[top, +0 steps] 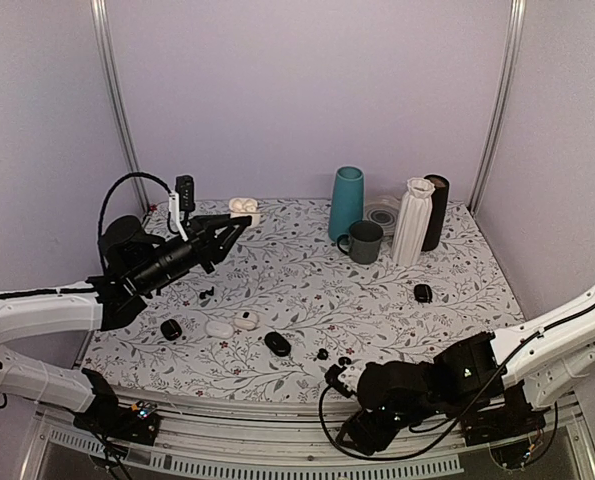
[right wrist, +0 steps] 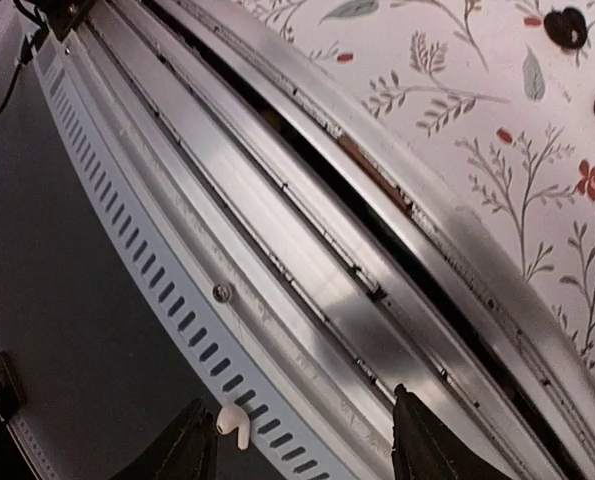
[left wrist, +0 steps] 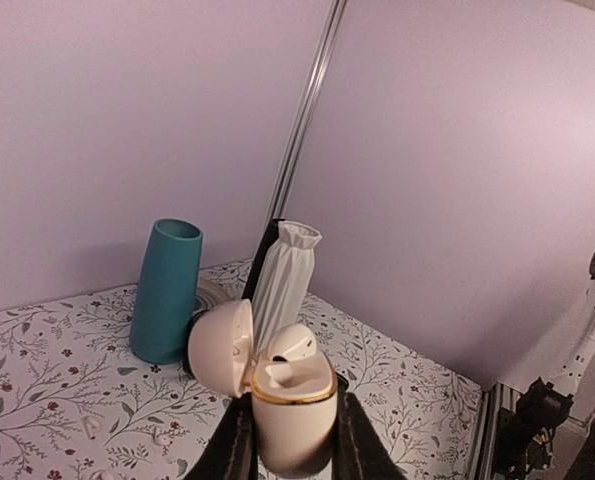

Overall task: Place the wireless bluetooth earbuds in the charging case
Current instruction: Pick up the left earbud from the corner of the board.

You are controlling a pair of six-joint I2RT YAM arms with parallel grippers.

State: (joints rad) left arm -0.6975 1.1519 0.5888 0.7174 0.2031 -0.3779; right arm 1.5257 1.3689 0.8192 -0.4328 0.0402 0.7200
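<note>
Roughly half done, by the look of it. The left hand (left wrist: 295,440) clamps the open white charging case (left wrist: 292,395) aloft at far left. One white earbud (left wrist: 289,345) sits in it, and the other socket looks empty. The right hand (right wrist: 302,440), jaws spread, grips nothing. A second white earbud (right wrist: 234,425) shows just beside one finger, past the near edge of the surface (right wrist: 447,60). Several black earbuds (right wrist: 567,27) lie uncased on it.

Free table (top: 307,290) centre; teal vase (top: 347,203), mug (top: 364,242), white vase (top: 413,221) behind.
</note>
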